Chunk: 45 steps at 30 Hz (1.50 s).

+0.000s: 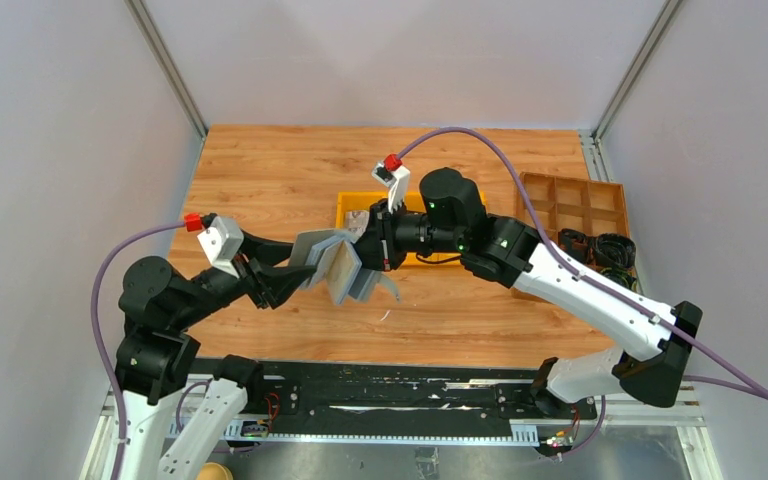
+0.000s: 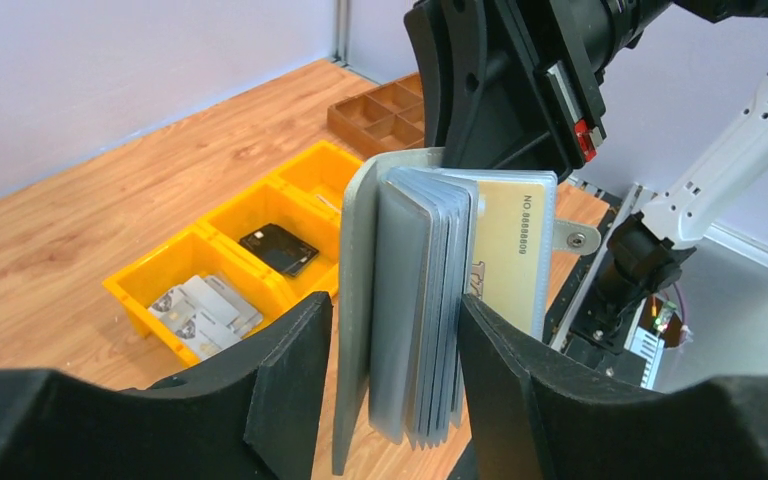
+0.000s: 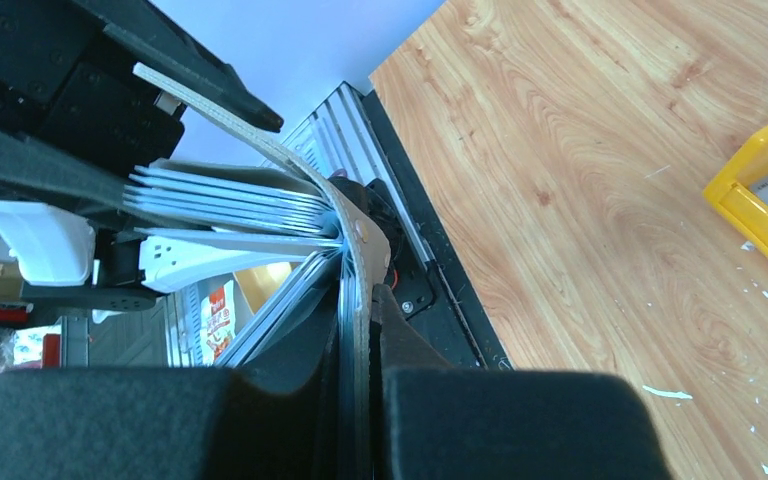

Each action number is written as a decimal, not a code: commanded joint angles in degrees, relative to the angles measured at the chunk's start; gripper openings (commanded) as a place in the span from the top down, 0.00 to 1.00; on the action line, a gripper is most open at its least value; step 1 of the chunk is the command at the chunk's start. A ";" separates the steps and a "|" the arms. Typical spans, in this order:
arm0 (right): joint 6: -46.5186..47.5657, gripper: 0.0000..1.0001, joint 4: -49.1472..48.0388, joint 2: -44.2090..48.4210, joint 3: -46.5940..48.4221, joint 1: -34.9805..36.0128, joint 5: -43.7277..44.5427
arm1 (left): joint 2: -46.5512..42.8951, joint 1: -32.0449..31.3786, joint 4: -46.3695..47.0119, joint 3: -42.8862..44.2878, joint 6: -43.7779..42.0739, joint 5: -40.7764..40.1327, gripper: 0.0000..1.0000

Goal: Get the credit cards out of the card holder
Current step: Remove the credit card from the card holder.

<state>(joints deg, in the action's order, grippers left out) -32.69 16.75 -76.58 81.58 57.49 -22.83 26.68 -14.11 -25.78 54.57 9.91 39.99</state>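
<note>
Above the wooden table [image 1: 260, 170], the left gripper [image 2: 392, 340] is straddling the grey card holder [image 2: 353, 300] with jaws about half spread. Its fingers [image 2: 290, 380] are lying right against the cover and the clear sleeves [image 2: 420, 320]; whether they are pressing is impossible to tell. The right gripper [image 3: 360, 345] is pinching the holder's cover, jaws nearly together. The holder is standing open on edge in mid-air, a cream numbered card [image 2: 512, 250] showing in one sleeve. Other credit cards [image 2: 200, 305] are lying in the yellow bin [image 2: 150, 260].
</note>
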 commanded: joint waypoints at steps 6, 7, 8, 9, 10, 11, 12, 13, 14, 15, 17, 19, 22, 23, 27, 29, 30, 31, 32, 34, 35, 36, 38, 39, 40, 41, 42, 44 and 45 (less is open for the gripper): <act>0.39 1.00 -10.41 4.73 -3.18 -0.15 -10.29 | 0.09 -0.13 0.82 1.49 0.09 -4.43 0.57; 0.27 1.00 -10.82 4.95 -3.29 -0.16 -11.00 | 0.17 -0.13 0.45 1.51 -0.48 -5.70 0.61; 0.28 1.00 -11.54 5.09 -3.50 -0.18 -11.85 | 0.28 -0.13 0.05 1.66 -0.70 -7.93 0.64; 0.26 1.00 -12.09 5.19 -3.61 -0.19 -12.25 | 0.38 -0.13 -0.31 1.80 -0.80 -8.84 0.67; 0.33 1.00 -12.79 5.33 -3.69 -0.19 -12.95 | 0.47 -0.13 -0.51 1.85 -0.77 -9.75 0.68; 0.20 1.00 -13.23 5.38 -3.74 -0.19 -13.99 | 0.48 -0.13 -0.53 1.89 -0.55 -9.72 0.68; 0.14 1.00 -13.72 5.38 -3.72 -0.19 -14.56 | 0.48 -0.13 -0.33 1.94 -0.10 -9.10 0.68; 0.13 1.00 -14.15 5.45 -3.76 -0.15 -15.12 | 0.40 -0.13 -0.02 1.95 0.48 -8.37 0.66; 0.09 1.00 -14.49 5.47 -3.85 -0.18 -15.54 | 0.32 -0.13 0.28 1.95 1.21 -7.92 0.64; -0.01 1.00 -14.65 5.47 -3.76 -0.19 -15.79 | 0.31 -0.13 0.43 1.93 1.85 -7.74 0.62; -0.09 1.00 -14.92 5.47 -3.72 -0.19 -16.45 | 0.51 -0.13 0.05 2.15 2.27 -7.72 0.54; -0.19 1.00 -15.46 5.41 -3.80 -0.19 -17.19 | 0.50 -0.13 -0.66 2.28 2.24 -7.43 0.33; -0.30 1.00 -15.77 5.22 -3.53 -0.15 -17.89 | 0.22 -0.13 -0.47 1.98 4.27 -4.30 0.21; -0.31 1.00 -15.79 5.13 -3.44 -0.19 -18.13 | 0.26 -0.13 -0.43 1.95 5.17 -1.74 0.16; -0.13 1.00 -15.76 5.03 -3.12 -0.19 -19.16 | 0.81 -0.13 0.73 1.97 9.53 3.55 0.05; 0.27 1.00 -15.06 5.03 -2.63 -0.19 -19.18 | 1.07 -0.13 1.08 2.25 9.96 3.49 0.03; 0.30 1.00 -14.85 5.03 -2.45 -0.19 -19.32 | 1.09 -0.13 1.13 2.48 9.58 2.37 0.04; 0.43 1.00 -14.70 4.99 -2.32 -0.19 -19.43 | 1.03 -0.13 1.11 2.66 8.88 1.07 0.06; 0.51 1.00 -14.57 5.02 -2.12 -0.19 -19.44 | 0.74 -0.13 1.21 2.80 7.92 -0.17 0.08; 0.60 1.00 -14.38 5.03 -1.96 -0.19 -19.76 | 0.18 -0.13 1.78 2.71 7.19 -0.68 0.11; 0.67 1.00 -14.52 5.03 -1.93 -0.19 -20.12 | 0.06 -0.13 2.26 2.67 7.45 0.35 0.13; 0.69 1.00 -14.84 5.08 -2.04 -0.19 -20.66 | 0.04 -0.13 2.80 2.53 8.25 1.75 0.14; 0.75 1.00 -16.13 5.49 -2.40 -0.19 -21.55 | 0.24 -0.13 4.20 2.18 11.11 5.25 0.18; 0.90 1.00 -16.28 5.58 -2.49 -0.19 -21.70 | 0.45 -0.13 5.02 2.07 12.49 7.67 0.22; 1.26 1.00 -16.23 5.75 -2.56 -0.19 -21.88 | 0.83 -0.13 6.12 1.97 14.11 9.35 0.28; 1.57 1.00 -16.20 5.81 -2.68 -0.19 -21.96 | 1.21 -0.13 7.04 2.04 15.69 10.64 0.32; 1.89 1.00 -16.25 5.95 -2.99 -0.19 -22.07 | 1.53 -0.13 7.66 2.18 17.04 11.77 0.36; 2.51 1.00 -16.24 6.16 -3.40 -0.19 -22.17 | 2.30 -0.13 9.14 2.30 19.81 14.25 0.42; 2.66 1.00 -16.23 6.29 -3.63 -0.23 -22.29 | 2.60 -0.13 10.20 2.18 21.54 15.22 0.46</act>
<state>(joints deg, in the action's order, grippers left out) -31.57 4.47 -72.66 77.23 56.86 -42.70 27.68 -14.02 -20.80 55.92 24.29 48.29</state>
